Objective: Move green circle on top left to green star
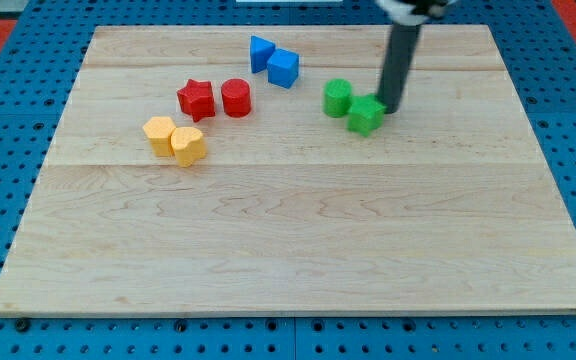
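The green circle (338, 97) stands right of the board's top middle. The green star (365, 115) sits just to its lower right, nearly touching it. My dark rod comes down from the view's top, and my tip (389, 108) rests on the board right beside the green star's upper right edge, on the side away from the green circle.
A blue block (260, 52) and a blue cube (283, 68) sit near the view's top middle. A red star (196, 99) and red circle (235, 98) lie left of the green blocks. Two yellow blocks (159, 134) (188, 145) sit further left. The wooden board (298, 250) lies on blue pegboard.
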Robot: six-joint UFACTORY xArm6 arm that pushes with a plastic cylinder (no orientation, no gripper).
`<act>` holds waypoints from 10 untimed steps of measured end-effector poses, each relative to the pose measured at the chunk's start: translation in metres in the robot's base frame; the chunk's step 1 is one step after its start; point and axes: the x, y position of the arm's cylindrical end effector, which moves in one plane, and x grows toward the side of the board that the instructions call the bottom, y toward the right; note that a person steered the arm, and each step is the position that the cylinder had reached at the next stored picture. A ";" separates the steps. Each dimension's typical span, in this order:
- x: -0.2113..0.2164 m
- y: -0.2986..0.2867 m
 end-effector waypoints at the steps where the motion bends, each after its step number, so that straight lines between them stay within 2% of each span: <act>1: 0.010 -0.008; 2: 0.009 0.012; 3: 0.016 -0.020; 4: 0.014 0.012; 5: -0.032 0.029; 6: -0.052 0.015; 7: -0.019 -0.020; 9: -0.024 -0.024; 10: -0.068 -0.022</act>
